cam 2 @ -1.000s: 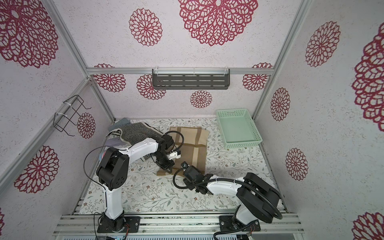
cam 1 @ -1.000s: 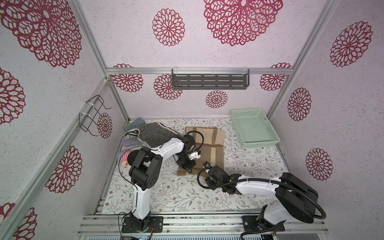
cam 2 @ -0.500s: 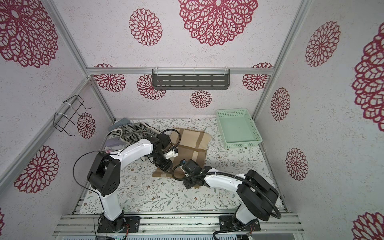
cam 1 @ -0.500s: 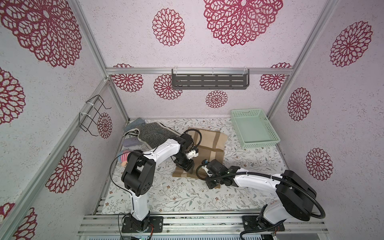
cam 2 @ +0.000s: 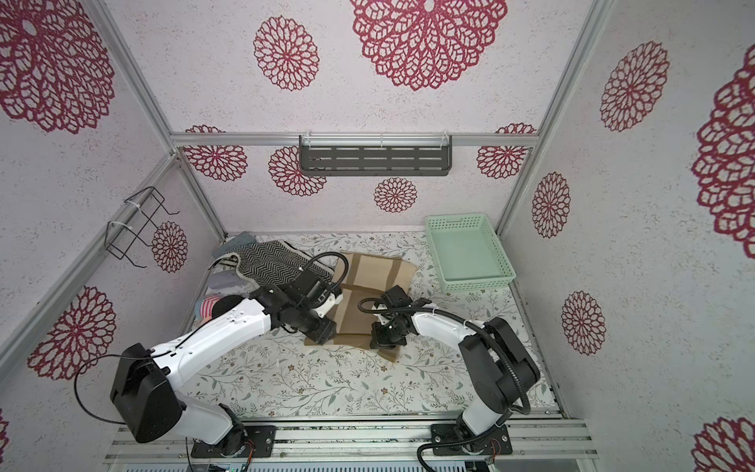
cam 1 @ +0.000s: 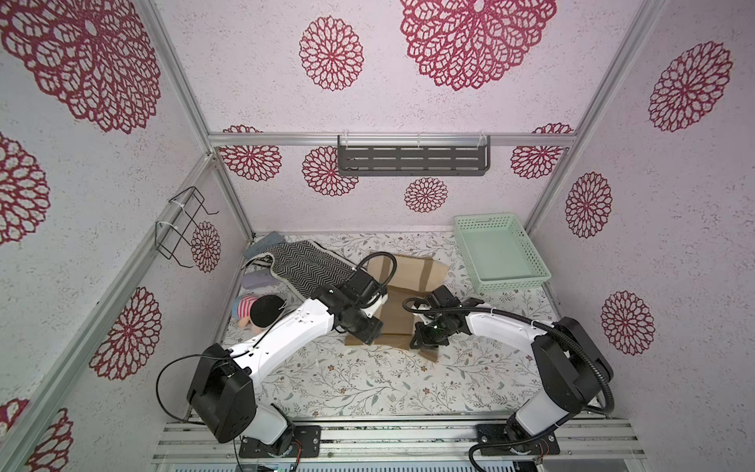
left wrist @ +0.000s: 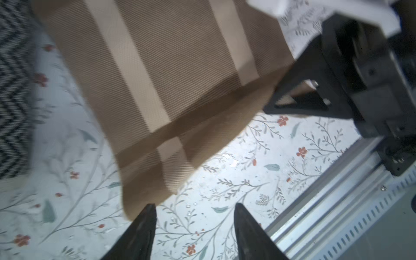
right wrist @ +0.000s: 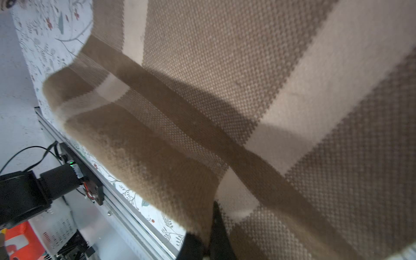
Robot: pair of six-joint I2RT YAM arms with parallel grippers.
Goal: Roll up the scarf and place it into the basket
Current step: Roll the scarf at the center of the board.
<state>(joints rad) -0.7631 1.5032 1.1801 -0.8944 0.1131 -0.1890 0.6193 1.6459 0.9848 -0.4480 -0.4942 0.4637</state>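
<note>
The scarf (cam 1: 398, 312), tan with paler stripes, lies flat on the floral worktop (cam 1: 347, 388). Its near end is doubled over into a first low fold, which I take to be the start of the roll. The right end effector (cam 1: 423, 341) is closed tight on that fold at the scarf's near right corner, with cloth pinched between its jaws. That probably anchors the edge so it can be turned over again. The left end effector (left wrist: 194, 209) is above the scarf's near left corner with its jaws moderately apart and nothing between them. Its fingertips are well above the cloth, but it looks placed to take the matching corner.

Both corners need gripping for an even roll; one alone would likely skew it.

Past the scarf's far right corner, well apart, stands the basket (cam 1: 512, 285), with nothing in it. A herringbone cloth (cam 1: 306, 265) overlaps or touches the scarf's far left side, and I cannot tell which, so rolling that way may catch it. Nearer than the fold, the worktop is bare up to the metal rail (cam 1: 367, 433).
</note>
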